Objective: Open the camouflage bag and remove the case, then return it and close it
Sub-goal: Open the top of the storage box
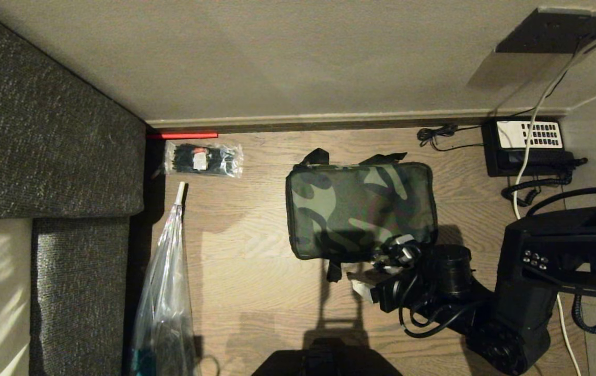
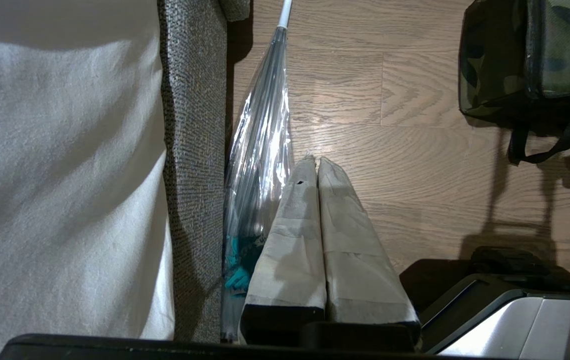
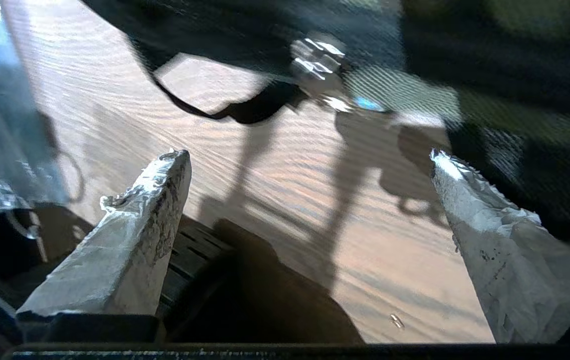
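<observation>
Right gripper poised at the near corner of a shut camouflage bag on the wood floor.

Left of the camouflage bag [image 1: 360,209], the parked left gripper [image 2: 313,165] hangs with taped fingers pressed together beside a clear folded umbrella [image 1: 164,292]. The bag itself, boxy and green-and-dark with black straps, lies flat and apparently zipped; the case is not visible. At its near right corner the right gripper [image 3: 309,165] stands with fingers spread wide, empty, facing a shiny metal pull [image 3: 319,60]. Best practice, likely: centre on that pull, pinch squarely, then draw along the zipper line.
</observation>
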### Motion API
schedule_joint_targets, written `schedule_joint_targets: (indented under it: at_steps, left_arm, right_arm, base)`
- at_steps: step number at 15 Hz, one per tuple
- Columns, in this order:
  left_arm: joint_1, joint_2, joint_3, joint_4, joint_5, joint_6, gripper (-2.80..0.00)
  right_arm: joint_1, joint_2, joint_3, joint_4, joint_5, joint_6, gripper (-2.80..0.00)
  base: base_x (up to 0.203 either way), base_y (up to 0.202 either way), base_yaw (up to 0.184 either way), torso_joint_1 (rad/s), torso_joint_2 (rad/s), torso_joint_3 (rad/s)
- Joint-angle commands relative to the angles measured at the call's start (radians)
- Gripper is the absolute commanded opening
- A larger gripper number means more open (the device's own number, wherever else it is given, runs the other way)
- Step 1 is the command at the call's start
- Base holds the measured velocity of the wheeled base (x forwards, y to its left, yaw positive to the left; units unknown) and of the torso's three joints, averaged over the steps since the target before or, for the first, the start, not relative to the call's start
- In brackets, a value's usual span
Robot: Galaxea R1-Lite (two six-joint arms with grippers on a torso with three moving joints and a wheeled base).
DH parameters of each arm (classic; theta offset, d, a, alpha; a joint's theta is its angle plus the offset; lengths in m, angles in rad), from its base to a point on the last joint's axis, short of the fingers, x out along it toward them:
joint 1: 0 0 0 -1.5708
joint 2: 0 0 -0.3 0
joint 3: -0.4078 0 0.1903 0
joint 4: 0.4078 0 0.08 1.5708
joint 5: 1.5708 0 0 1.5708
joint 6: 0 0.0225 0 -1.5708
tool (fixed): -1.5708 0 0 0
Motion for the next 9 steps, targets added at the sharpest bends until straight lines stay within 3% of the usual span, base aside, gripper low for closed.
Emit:
schedule_joint_targets:
  at_steps: [1, 9]
  left_arm:
    - [0.000, 0.000, 0.000, 0.000, 0.001, 0.000, -2.80]
    - [0.000, 0.000, 0.000, 0.000, 0.000, 0.001, -2.80]
  right_arm:
    - [0.001, 0.009, -0.016, -0.012, -0.001, 0.004, 0.00]
    - [0.001, 0.079, -0.072, -0.121, -0.018, 0.028, 0.00]
  base:
    - [0.000, 0.000, 0.000, 0.000, 0.00, 0.000]
    - [0.000, 0.000, 0.000, 0.000, 0.00, 0.000]
